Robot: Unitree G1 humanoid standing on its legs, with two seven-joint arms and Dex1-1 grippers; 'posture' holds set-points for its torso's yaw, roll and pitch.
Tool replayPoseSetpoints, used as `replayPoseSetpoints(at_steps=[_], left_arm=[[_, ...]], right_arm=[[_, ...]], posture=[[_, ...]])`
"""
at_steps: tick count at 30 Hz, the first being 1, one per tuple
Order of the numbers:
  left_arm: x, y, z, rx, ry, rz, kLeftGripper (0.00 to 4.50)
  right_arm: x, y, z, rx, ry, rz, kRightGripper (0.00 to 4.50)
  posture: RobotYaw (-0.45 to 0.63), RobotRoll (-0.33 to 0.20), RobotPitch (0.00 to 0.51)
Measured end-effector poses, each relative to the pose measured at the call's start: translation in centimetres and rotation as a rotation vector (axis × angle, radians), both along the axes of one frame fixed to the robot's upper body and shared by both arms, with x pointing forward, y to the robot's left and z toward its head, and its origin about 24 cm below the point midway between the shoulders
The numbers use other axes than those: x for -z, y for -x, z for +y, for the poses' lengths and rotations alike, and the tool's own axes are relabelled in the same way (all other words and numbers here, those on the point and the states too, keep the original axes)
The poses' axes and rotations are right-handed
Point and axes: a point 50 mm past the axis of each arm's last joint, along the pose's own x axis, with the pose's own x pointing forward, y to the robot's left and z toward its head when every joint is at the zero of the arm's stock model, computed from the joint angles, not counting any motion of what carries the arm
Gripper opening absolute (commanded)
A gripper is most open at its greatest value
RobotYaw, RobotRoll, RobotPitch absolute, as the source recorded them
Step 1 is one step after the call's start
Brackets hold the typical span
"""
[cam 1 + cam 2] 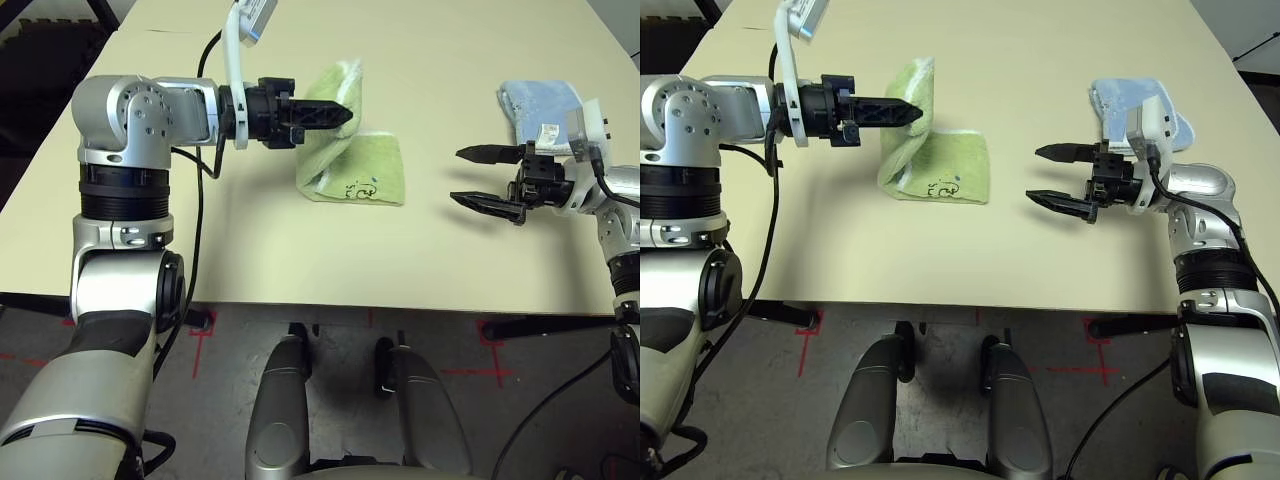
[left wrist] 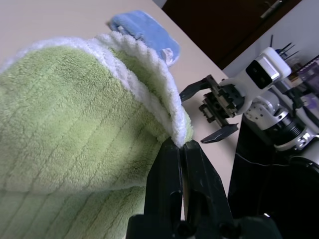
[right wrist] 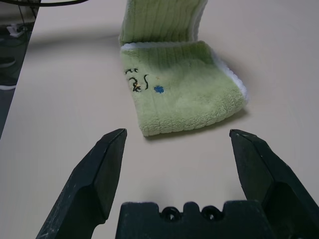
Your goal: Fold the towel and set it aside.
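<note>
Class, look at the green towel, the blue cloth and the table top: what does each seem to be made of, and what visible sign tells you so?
Towel: soft, ribbed terry-like pile with fluffy white edging; it bends limply where the left gripper pinches it.
Blue cloth: similar fuzzy fabric, probably terry.
Table: smooth, matte beige surface, likely laminate, though that's uncertain.

Left claw lifts towel edge off table.

My towel is light green terry with white edging and a small dark logo. One half lies flat on the table; the other half stands lifted, its edge raised.
</note>
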Motion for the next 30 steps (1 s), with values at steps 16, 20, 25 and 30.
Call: replayPoseSetpoints(at_steps=[16,20,25,30], left_arm=[[3.7,-1.7,-3.1,-0.022,-0.061,0.068,0.01],[4.1,-1.8,-3.8,-0.015,-0.062,0.067,0.01],[4.5,-1.5,-4.2,0.007,-0.075,0.082,0.01],[4.9,-0.8,-4.3,0.048,-0.083,0.098,0.01]], right_arm=[[-0.1,-0.1,0.3,-0.001,-0.008,-0.013,4.50],[-0.2,-0.2,0.4,-0.002,-0.008,-0.017,4.50],[-0.4,-0.2,0.4,-0.003,-0.008,-0.022,4.50],[-0.4,-0.2,0.4,-0.002,-0.007,-0.022,4.50]], posture=[[0.04,0.000,0.240],[0.04,0.000,0.238],[0.03,0.000,0.235],[0.03,0.000,0.230]])
